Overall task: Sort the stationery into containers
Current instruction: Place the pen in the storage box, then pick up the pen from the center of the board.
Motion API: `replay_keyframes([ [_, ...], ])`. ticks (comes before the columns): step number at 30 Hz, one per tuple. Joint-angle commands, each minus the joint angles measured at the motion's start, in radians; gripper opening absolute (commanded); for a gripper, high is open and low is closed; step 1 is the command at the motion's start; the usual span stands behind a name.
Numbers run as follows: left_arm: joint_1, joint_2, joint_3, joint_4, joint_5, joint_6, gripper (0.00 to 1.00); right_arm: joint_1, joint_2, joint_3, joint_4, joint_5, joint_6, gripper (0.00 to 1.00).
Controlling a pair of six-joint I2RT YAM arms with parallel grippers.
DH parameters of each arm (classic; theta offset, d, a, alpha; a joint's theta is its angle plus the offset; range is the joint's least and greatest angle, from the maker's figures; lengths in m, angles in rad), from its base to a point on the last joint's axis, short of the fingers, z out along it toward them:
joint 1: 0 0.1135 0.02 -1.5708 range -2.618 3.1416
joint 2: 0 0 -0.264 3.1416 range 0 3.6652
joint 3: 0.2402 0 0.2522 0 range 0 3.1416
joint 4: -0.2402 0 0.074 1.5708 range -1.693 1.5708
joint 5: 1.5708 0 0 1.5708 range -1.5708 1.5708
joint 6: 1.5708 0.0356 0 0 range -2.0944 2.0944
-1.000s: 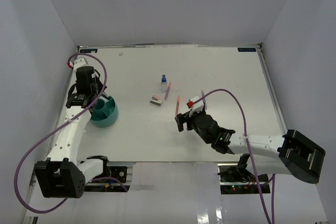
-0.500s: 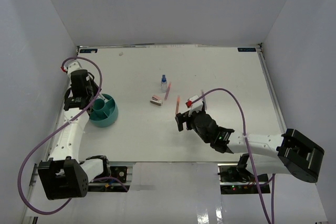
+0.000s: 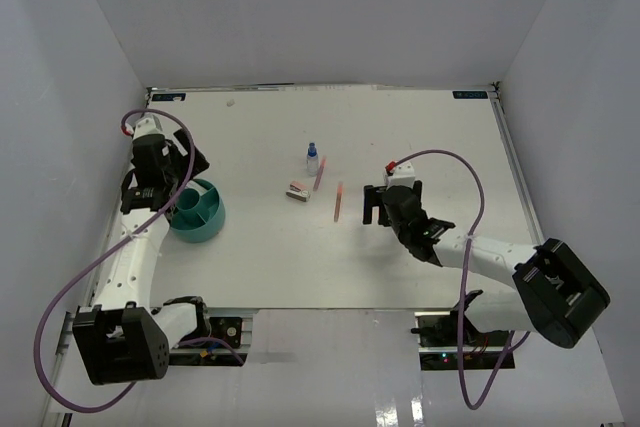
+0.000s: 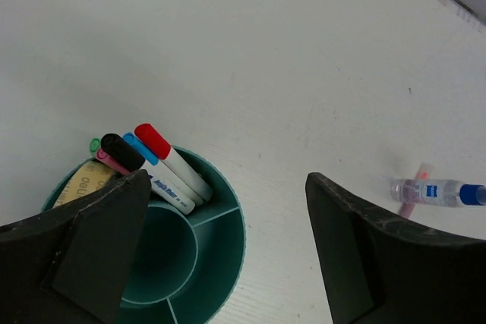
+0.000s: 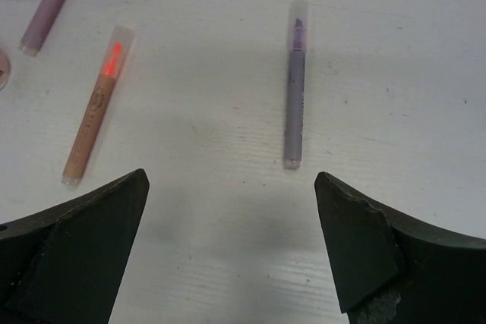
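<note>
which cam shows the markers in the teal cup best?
Left wrist: it looks down into the teal cup and shows the markers leaning in one compartment, with red, blue, black and pink caps. Top external shows the teal cup, but its contents are too small to tell. Right wrist does not show it.

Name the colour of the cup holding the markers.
The cup is teal; clearest in the left wrist view.

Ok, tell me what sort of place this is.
Most likely a robotics lab test cell, not an office desk. A white table is boxed in by plain white walls, the left arm and right arm are bolted at its edge, and a teal cup holds sorted markers.
</note>
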Motion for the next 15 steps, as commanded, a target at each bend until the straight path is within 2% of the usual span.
replay_keyframes([
  [1, 0.006, -0.053, -0.020, 0.025, 0.102, 0.006, 0.94, -0.050, 0.030, 0.062, -0.055, -0.032, 0.035, 0.97],
  [7, 0.003, -0.075, -0.043, 0.036, 0.269, 0.003, 0.98, -0.138, 0.139, 0.145, -0.102, -0.069, 0.024, 1.00],
  [15, -0.019, -0.087, -0.060, 0.045, 0.329, 0.001, 0.98, -0.205, 0.306, 0.228, -0.122, -0.125, 0.038, 0.81],
])
